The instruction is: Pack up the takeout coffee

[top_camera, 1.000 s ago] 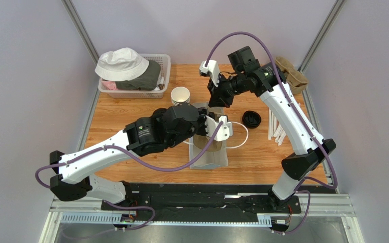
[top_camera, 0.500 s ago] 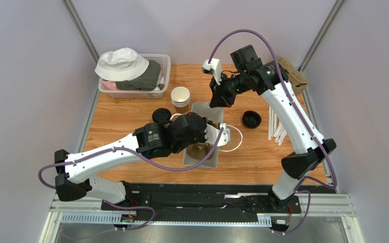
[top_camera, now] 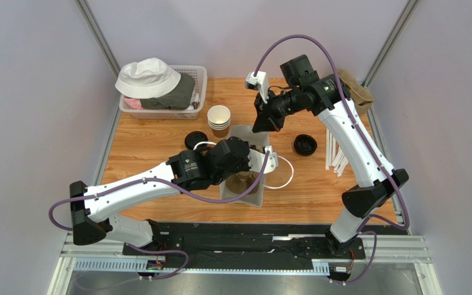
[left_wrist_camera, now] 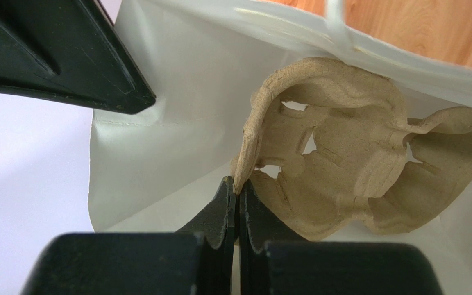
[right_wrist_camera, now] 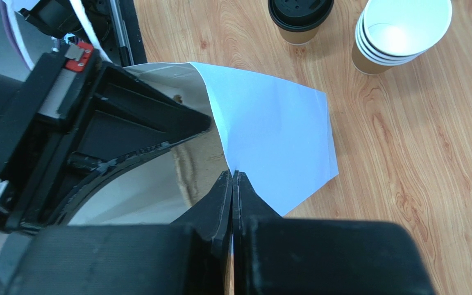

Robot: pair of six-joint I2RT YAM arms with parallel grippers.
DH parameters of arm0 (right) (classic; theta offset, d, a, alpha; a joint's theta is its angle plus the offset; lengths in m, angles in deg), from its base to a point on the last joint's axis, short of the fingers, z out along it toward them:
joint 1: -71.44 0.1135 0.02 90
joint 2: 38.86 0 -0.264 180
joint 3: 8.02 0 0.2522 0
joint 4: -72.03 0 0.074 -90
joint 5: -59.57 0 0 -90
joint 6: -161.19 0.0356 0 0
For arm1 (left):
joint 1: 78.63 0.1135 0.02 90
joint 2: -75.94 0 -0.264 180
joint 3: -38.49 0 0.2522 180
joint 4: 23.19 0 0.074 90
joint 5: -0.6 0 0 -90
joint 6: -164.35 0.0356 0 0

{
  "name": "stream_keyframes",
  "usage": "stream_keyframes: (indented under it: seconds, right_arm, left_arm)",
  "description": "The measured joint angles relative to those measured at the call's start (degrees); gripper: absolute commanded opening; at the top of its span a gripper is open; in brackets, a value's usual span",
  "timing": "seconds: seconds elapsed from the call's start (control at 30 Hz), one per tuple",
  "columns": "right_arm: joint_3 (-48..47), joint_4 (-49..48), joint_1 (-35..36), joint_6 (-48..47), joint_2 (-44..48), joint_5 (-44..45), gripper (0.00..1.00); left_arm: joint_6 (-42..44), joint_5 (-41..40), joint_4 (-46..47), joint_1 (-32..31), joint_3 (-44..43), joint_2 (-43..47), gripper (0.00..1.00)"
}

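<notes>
Overhead view: a wooden desk (top_camera: 158,132) carries an open white paper bag (top_camera: 244,136) at its middle. The left arm (top_camera: 152,181) reaches across from the left, its end down inside the bag's mouth. The right fingers (top_camera: 259,127) come in from the far side and meet the bag's far edge. The takeout coffee (top_camera: 195,140), seen from above as a round black lid, stands on the desk just left of the bag, outside it and free of both arms. A stack of lidless cups (top_camera: 219,117) sits just behind it. A loose black lid (top_camera: 305,145) lies to the right of the bag, and a basket (top_camera: 198,77) with a white hat (top_camera: 148,77) fills the far left corner.

Left wrist view: the left fingers (left_wrist_camera: 237,192) are pressed together, pinching the edge of a tan moulded-pulp cup carrier (left_wrist_camera: 349,166) that hangs inside the bag.

Right wrist view: the right fingers are pressed together, pinching the bag's white edge. The coffee stands upright at the top of this view, beside the stacked cups.
</notes>
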Motion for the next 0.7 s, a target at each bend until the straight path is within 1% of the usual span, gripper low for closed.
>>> stream_keyframes:
  seconds: [0.3,0.53,0.7]
  right_arm:
    - [0.17,0.13,0.09,-0.02,0.02,-1.40,0.00]
    - [0.85,0.15,0.09,-0.50,0.11,-2.21,0.00]
    - [0.96,0.20,0.09,-1.31,0.11,-2.69,0.00]
  left_arm:
    - [0.94,-2.34,7.37,0.50,6.88,-0.04,0.00]
    - [1.95,-2.40,10.64,0.50,10.56,-0.15,0.00]
    - [1.95,-0.85,11.41,0.52,11.87,-0.26,0.00]
